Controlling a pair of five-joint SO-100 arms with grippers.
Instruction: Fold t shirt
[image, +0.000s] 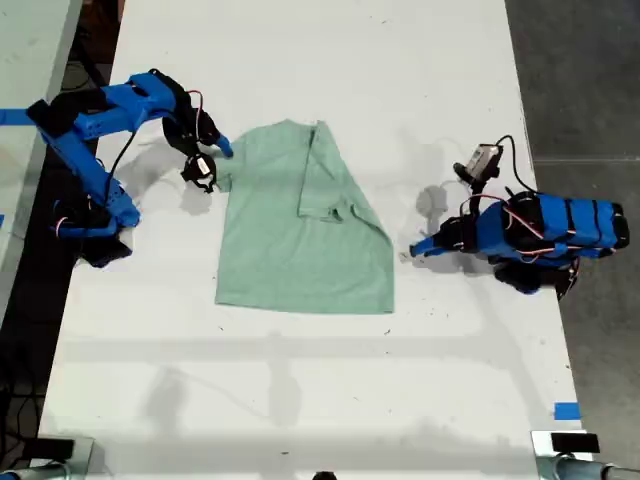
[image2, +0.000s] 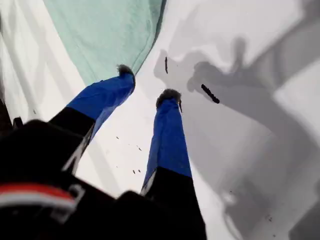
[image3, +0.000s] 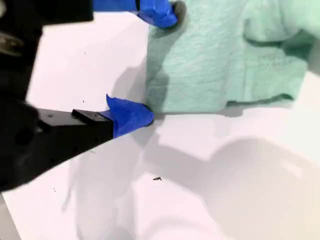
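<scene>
Second end effector (image3: 155, 65) spread astride t shirt (image: 290, 230) sleeve edge, poised to pinch; first end effector (image2: 147, 82) open beside opposite edge.

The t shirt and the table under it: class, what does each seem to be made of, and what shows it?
The t shirt: soft woven or knitted cloth, matte pale mint; it wrinkles, folds over itself and shows a fine fabric texture in the second wrist view. The table: a smooth white hard surface, probably laminate or painted board; it looks flat, with a faint sheen.

Robotics lab: white worktable (image: 300, 60), taped markers (image: 566, 410), concrete floor (image: 580, 80).
</scene>
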